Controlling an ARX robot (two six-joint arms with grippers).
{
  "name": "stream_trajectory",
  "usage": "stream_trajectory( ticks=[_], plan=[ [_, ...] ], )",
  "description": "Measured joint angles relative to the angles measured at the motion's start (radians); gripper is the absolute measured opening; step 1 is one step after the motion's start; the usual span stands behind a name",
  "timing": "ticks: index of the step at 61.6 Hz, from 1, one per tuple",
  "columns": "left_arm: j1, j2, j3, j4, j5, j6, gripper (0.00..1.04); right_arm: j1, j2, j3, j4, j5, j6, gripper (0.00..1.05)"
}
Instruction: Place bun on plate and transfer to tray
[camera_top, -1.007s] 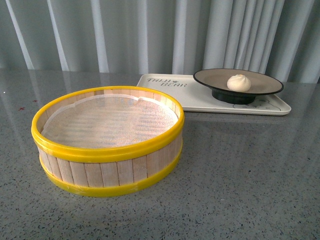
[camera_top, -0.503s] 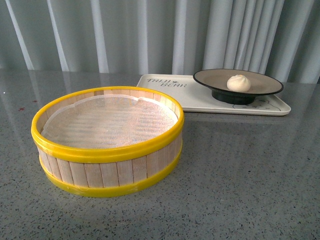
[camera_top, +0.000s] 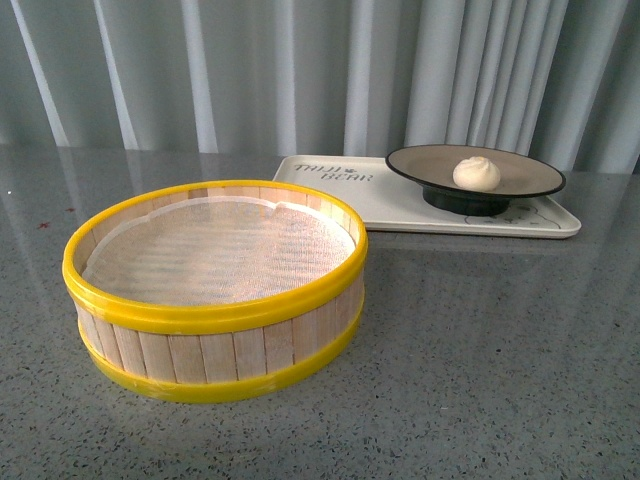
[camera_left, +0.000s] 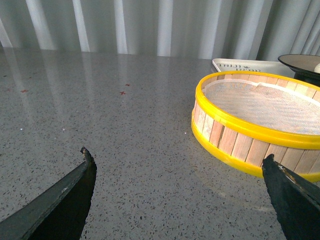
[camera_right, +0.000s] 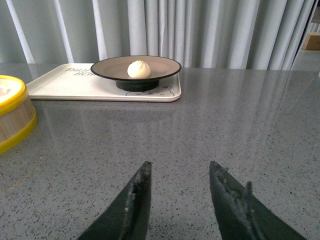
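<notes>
The cream-white bun (camera_top: 477, 173) (camera_right: 139, 69) rests in the middle of the taupe plate (camera_top: 520, 177) (camera_right: 162, 67) with its black rim. That plate stands on the right half of the cream tray (camera_top: 385, 200) (camera_right: 65, 86) at the back right of the table. Neither arm shows in the front view. My left gripper (camera_left: 177, 157) is open over bare table, to the left of the steamer basket and far from the bun. My right gripper (camera_right: 181, 167) is also open and empty, low over the table, well short of the tray.
A round wooden steamer basket (camera_top: 215, 290) (camera_left: 255, 125) with yellow rims and a white cloth liner stands at the front left, empty. The grey speckled table (camera_top: 500, 360) runs back to a pale curtain (camera_top: 300, 70).
The front view has shifted slightly; basket, tray, plate and bun keep their places relative to each other.
</notes>
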Motion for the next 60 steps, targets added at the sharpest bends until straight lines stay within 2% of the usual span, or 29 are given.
stream_trajectory(
  ticks=[12, 22, 26, 60],
  plan=[
    [0.0, 0.0, 0.0, 0.0, 0.0, 0.0, 0.98, 0.0, 0.0, 0.0, 0.0, 0.0, 0.0, 0.73],
    [0.0, 0.0, 0.0, 0.0, 0.0, 0.0, 0.98, 0.0, 0.0, 0.0, 0.0, 0.0, 0.001, 0.98],
    [0.0, 0.0, 0.0, 0.0, 0.0, 0.0, 0.98, 0.0, 0.0, 0.0, 0.0, 0.0, 0.0, 0.95],
    [0.0, 0.0, 0.0, 0.0, 0.0, 0.0, 0.98, 0.0, 0.0, 0.0, 0.0, 0.0, 0.001, 0.96]
  ],
)
